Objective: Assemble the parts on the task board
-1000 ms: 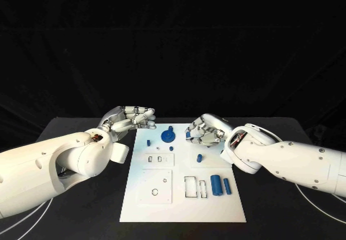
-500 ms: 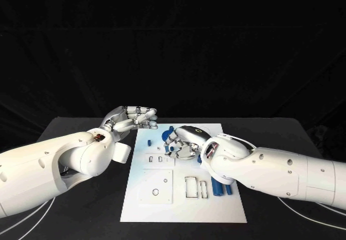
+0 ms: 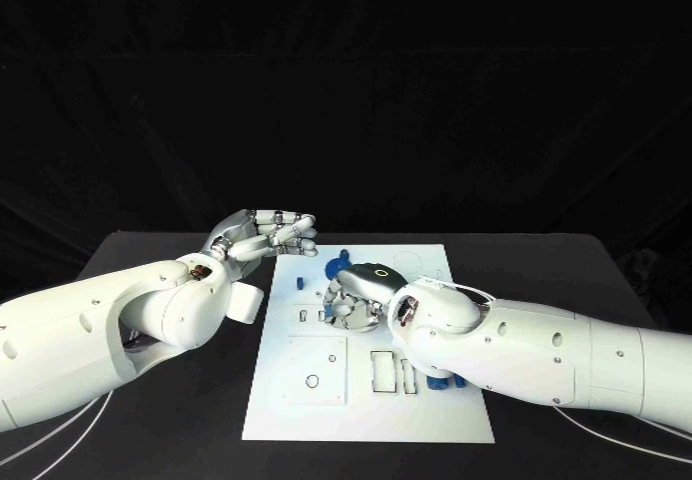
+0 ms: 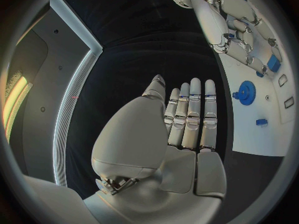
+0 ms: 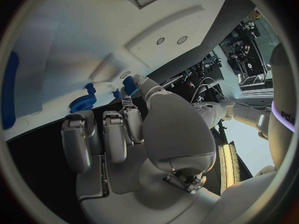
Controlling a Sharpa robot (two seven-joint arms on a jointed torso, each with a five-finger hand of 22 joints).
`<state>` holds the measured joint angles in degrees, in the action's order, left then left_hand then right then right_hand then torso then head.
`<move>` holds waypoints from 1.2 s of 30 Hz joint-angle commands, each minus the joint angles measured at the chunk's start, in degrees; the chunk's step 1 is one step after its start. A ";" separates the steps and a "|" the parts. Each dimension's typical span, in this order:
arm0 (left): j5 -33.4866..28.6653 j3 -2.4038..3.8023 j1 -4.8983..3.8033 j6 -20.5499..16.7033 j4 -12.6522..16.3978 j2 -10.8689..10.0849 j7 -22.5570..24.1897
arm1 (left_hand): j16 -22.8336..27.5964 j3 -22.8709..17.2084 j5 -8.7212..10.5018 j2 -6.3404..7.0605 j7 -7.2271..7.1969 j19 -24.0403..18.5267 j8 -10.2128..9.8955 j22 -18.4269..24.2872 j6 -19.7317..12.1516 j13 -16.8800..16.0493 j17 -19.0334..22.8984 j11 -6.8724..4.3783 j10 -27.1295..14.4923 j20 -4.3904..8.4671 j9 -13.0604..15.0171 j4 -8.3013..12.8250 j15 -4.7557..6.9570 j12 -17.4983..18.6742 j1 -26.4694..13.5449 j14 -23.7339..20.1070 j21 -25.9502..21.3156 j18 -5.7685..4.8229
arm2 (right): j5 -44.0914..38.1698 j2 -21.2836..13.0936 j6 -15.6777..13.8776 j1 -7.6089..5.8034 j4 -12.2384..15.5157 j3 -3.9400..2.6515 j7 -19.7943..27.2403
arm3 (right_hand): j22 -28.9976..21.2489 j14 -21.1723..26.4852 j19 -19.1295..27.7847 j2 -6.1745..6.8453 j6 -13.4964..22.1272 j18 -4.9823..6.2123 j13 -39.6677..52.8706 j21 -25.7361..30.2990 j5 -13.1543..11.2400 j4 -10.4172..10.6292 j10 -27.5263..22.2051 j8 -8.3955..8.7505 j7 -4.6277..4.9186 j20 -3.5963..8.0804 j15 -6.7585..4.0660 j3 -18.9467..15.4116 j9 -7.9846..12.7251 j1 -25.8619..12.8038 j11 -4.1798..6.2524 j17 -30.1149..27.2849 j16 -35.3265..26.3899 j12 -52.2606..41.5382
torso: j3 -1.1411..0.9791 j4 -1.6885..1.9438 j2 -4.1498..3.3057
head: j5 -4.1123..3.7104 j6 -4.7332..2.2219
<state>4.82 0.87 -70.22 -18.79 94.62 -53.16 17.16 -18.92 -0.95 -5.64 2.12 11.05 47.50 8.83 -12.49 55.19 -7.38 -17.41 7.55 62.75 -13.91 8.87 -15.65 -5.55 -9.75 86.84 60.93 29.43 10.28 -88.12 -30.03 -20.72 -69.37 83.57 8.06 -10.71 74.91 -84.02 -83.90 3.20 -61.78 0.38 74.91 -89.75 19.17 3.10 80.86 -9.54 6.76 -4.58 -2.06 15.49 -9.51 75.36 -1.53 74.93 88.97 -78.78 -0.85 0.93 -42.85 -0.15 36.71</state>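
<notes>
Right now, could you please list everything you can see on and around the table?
Table: one, black, under everything.
Task board: one, white plate, mid-table, with cut-out slots.
Blue gear: one, blue, at the board's far end.
Small blue parts: a few, blue, near the gear on the board's left side; exact count unclear.
Blue cylinders: blue, right of the slots, mostly hidden beneath the right arm.
Left hand: silver, raised off the board's far left corner, holding nothing.
Right hand: silver, over the board beside the gear; fingers' contact unclear.
</notes>
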 commanded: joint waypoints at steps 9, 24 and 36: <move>-0.13 0.03 -0.04 1.11 0.22 0.02 0.08 | 0.43 0.16 0.20 -0.07 0.31 -0.36 -0.25 0.13 -0.04 0.07 0.06 0.53 -0.05 -0.08 -0.06 -0.35 0.09 0.34 0.10 0.36 -0.28 0.20 | -3.32 1.75 2.85 0.63 -2.04 0.14 -2.28 | 15.09 -5.52 -6.10 0.61 -0.66 -0.38 3.95 -0.25 -0.52 0.35 0.53 -0.38 -0.79 0.40 -0.17 -0.19 -1.49 -0.15 0.05 13.14 0.20 -0.12 | 0.00 -0.01 0.03 | 0.04 0.18; -0.13 0.03 -0.04 1.13 0.23 -0.12 0.02 | 0.43 0.16 0.20 -0.07 0.31 -0.36 -0.25 0.13 -0.04 0.07 0.06 0.53 -0.05 -0.08 -0.06 -0.35 0.09 0.34 0.10 0.36 -0.28 0.20 | -3.79 1.91 3.84 1.06 -3.05 0.23 -3.32 | 15.09 -5.50 -6.10 0.69 -0.57 -0.38 3.83 -0.25 -0.99 0.44 0.43 -0.36 -0.77 0.41 -0.17 -0.23 -1.49 -0.39 0.05 13.03 0.14 0.03 | -0.03 -0.06 0.01 | 0.12 0.26; -0.13 0.03 -0.04 1.21 0.20 -0.18 -0.07 | 0.43 0.16 0.20 -0.07 0.31 -0.36 -0.25 0.13 -0.04 0.07 0.06 0.53 -0.05 -0.08 -0.06 -0.35 0.09 0.34 0.10 0.36 -0.28 0.20 | -4.17 1.16 4.07 1.08 -2.36 0.23 -3.97 | 15.09 -5.46 -6.10 0.86 -0.48 -0.38 3.67 -0.25 -1.28 0.52 0.30 -0.33 -0.74 0.40 -0.16 -0.33 -1.47 -0.63 0.02 12.89 0.08 0.21 | 0.00 -0.08 0.04 | 0.21 0.35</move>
<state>4.82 0.86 -70.22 -18.60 94.68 -53.38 16.95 -18.59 -0.81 -5.64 2.12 11.05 47.50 8.83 -12.41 55.19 -7.39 -17.42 7.55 62.75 -13.91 8.87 -15.80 -5.55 -9.75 86.84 60.93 29.44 10.28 -91.20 -28.69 -19.25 -68.66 81.40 7.98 -13.04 74.94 -84.02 -83.89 3.88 -61.66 0.39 74.91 -89.74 18.25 3.41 80.87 -9.71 6.64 -4.59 -2.06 15.18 -10.97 74.70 -1.53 74.91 88.97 -78.77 -0.87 0.90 -42.82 0.05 37.07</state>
